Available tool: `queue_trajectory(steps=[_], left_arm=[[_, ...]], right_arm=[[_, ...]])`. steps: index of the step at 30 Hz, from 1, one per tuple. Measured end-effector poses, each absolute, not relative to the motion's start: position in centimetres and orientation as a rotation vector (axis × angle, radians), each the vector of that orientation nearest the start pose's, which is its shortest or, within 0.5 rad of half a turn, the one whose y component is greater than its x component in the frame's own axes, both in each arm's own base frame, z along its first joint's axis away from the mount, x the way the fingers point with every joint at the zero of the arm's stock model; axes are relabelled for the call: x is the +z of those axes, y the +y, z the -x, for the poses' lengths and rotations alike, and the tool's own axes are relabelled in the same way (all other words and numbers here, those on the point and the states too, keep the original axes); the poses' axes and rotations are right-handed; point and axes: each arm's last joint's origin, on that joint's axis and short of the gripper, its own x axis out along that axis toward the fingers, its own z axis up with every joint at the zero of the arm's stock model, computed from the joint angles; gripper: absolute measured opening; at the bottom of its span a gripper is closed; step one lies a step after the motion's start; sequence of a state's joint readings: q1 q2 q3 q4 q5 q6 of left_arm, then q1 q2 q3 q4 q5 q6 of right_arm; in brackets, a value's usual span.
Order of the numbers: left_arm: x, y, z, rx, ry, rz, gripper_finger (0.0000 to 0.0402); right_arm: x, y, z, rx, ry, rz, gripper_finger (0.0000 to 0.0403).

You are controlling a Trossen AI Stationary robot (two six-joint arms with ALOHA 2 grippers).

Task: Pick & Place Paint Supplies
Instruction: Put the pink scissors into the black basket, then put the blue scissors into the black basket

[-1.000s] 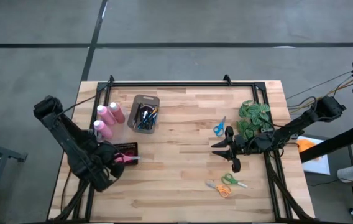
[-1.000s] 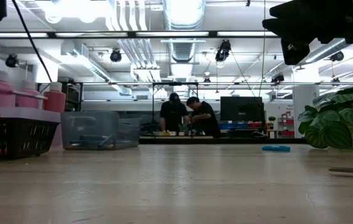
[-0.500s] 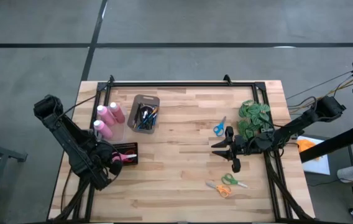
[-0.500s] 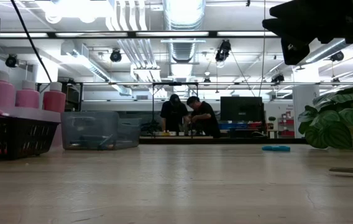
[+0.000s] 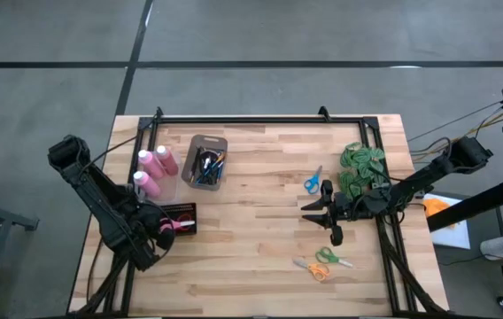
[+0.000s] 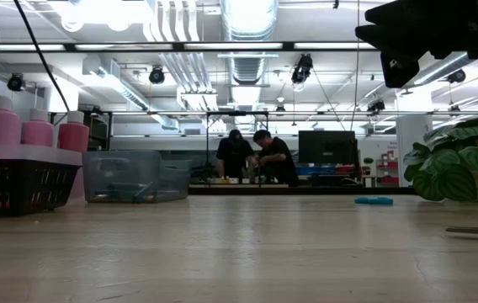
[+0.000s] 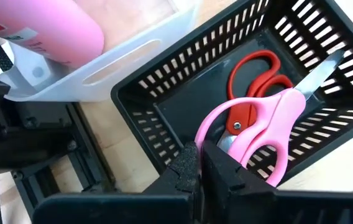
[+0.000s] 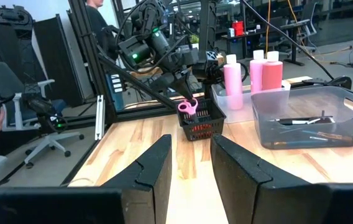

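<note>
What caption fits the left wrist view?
Left gripper fingers shut on pink scissors over red scissors in the black basket.

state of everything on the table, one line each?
Left hand: shut, over the black basket.
Right hand: open, holding nothing, near the plant.
Black basket: upright, holds pink and red scissors.
Pink bottles: upright, capped, in a clear tray.
Grey bin: upright, brushes inside.
Blue scissors: flat on the table.
Plant: upright.

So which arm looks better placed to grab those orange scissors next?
The right. Its hand hangs empty and open on the same side as the orange scissors, while the left hand is across the table at the black basket, shut on pink scissors.
</note>
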State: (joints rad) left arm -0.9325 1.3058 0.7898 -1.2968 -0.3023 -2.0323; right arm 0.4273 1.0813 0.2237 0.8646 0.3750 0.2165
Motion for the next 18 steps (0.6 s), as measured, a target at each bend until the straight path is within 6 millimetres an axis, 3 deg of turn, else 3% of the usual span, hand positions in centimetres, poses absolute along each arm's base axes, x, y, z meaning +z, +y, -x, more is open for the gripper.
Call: queue_trajectory(steps=[11, 18], left_arm=[[19.66, -13.36, -11.00, 0.972, 1.115, 0.589, 0.0123], [19.65, -13.38, -11.01, 0.969, 1.116, 0.589, 0.0140]], right_arm=[[19.12, 7.16, -18.30, 0.053, -0.001, -0.219, 0.0109], [19.12, 7.16, -18.30, 0.053, -0.001, -0.219, 0.0109]])
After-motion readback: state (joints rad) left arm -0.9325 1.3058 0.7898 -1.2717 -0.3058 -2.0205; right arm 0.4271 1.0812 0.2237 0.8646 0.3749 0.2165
